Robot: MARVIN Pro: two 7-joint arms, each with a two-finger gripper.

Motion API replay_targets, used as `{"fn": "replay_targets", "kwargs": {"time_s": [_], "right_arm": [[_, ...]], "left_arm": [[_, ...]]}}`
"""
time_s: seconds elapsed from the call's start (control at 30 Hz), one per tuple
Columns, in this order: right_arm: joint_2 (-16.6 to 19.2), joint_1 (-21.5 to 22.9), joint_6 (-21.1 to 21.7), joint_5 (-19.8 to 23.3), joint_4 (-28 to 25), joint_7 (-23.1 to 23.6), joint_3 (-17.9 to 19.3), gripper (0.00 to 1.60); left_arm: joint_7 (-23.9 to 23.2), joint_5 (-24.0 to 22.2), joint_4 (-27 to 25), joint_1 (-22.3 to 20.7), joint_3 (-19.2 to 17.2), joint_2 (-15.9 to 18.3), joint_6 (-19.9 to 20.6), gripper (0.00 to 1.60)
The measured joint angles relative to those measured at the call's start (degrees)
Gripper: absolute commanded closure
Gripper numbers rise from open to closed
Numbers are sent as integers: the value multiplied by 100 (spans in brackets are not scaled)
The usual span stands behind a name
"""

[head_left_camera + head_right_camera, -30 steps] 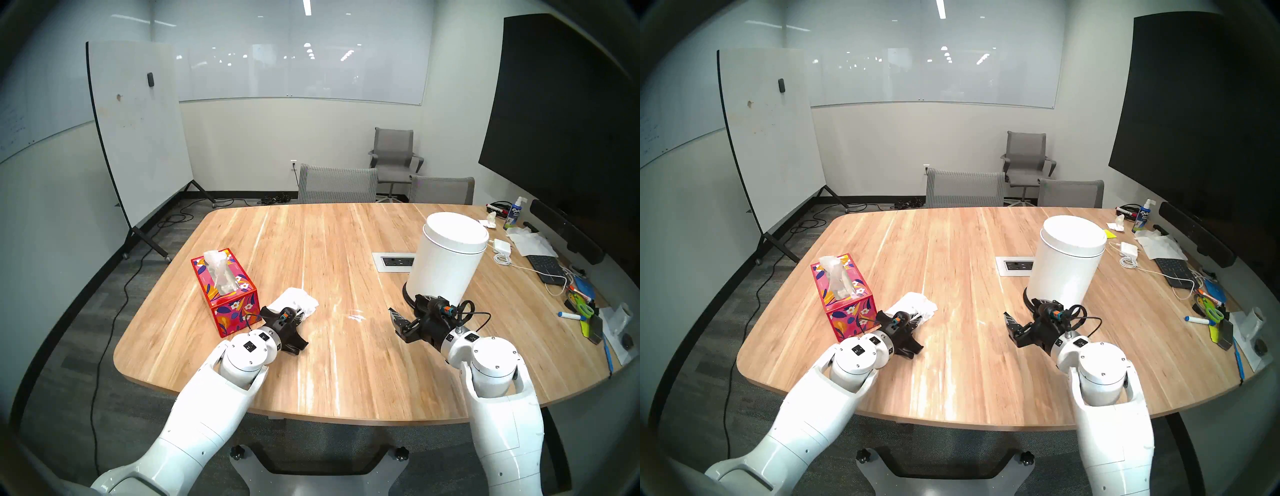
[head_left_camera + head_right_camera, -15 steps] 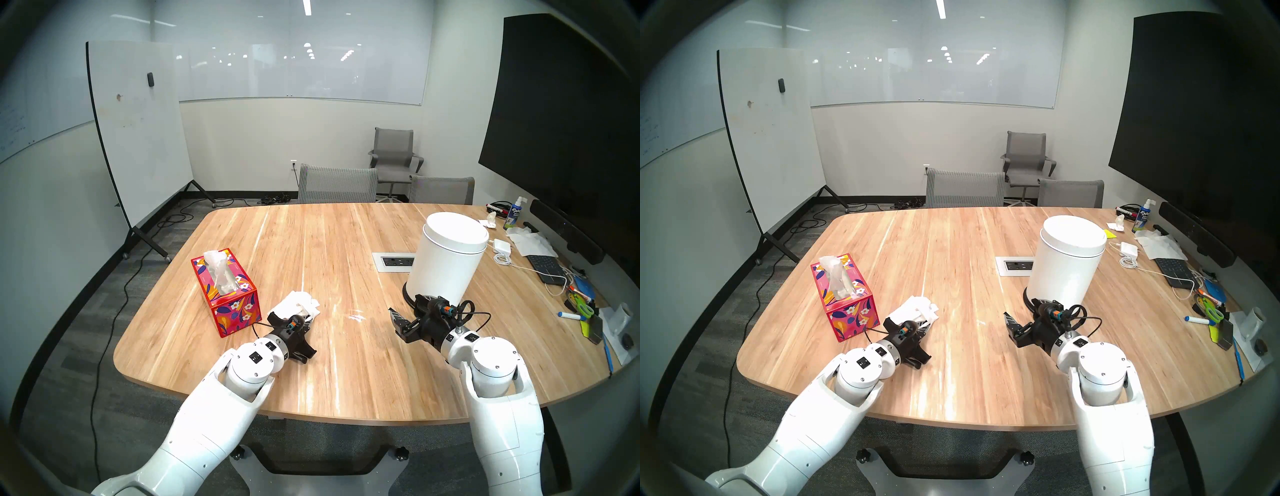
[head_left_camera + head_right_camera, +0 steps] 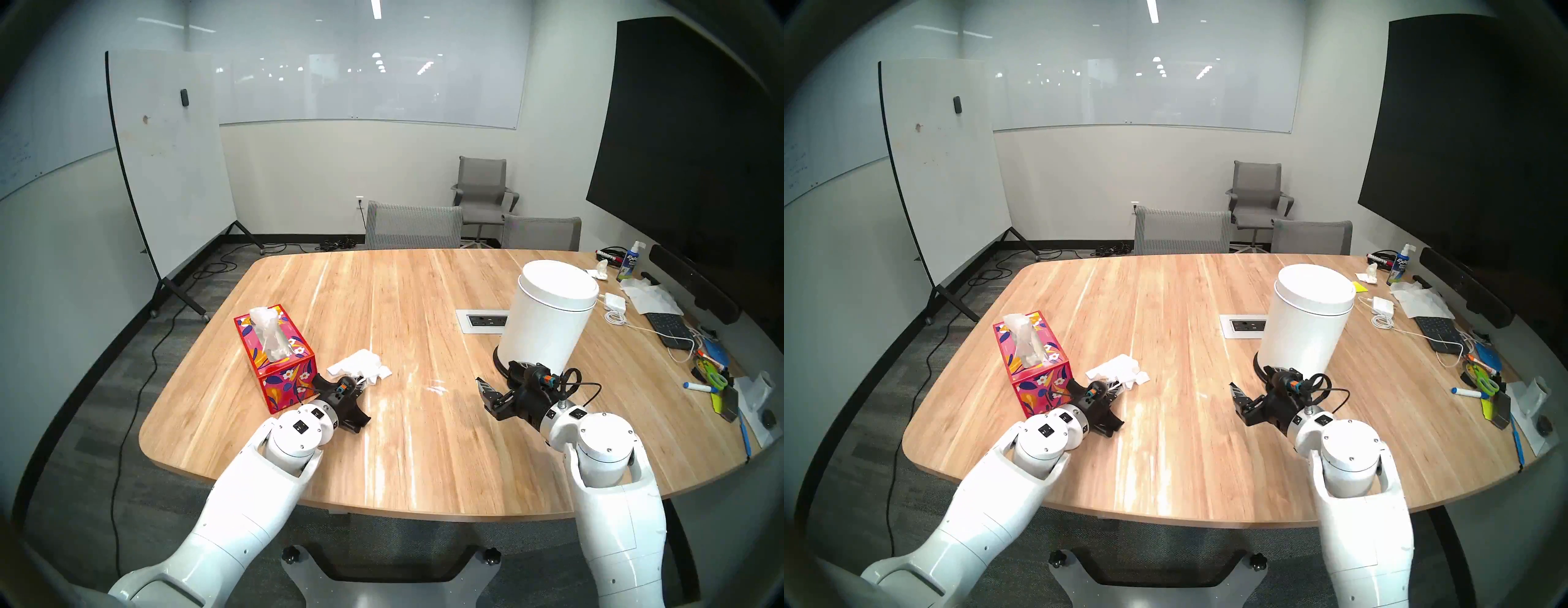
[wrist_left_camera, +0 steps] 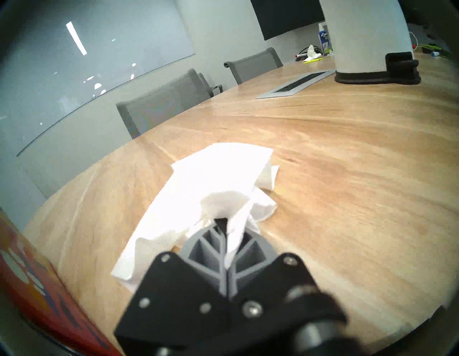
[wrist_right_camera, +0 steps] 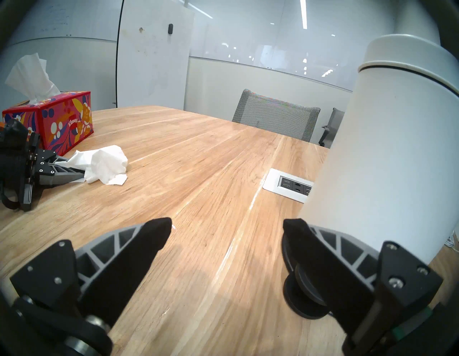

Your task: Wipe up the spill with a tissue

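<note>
The left gripper is pinching the tissue, a soft, light, easily torn sheet lying on the table at its 12 o'clock; the spill, perhaps at 3 o'clock, is glinting faintly; the right gripper is standing wide, empty

A white tissue lies on a pale wood-grain table, beside a red floral-patterned box and white bin.
</note>
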Motion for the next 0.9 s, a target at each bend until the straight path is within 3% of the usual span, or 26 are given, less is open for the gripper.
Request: {"fn": "replay_targets", "kwargs": {"time_s": [0.43, 0.9], "right_arm": [[0, 0, 0, 0, 0, 0, 0, 0], [0, 0, 0, 0, 0, 0, 0, 0]], "left_arm": [[-96, 46, -662, 511, 358, -4, 31, 160], [107, 134, -258, 214, 181, -81, 44, 160]]}}
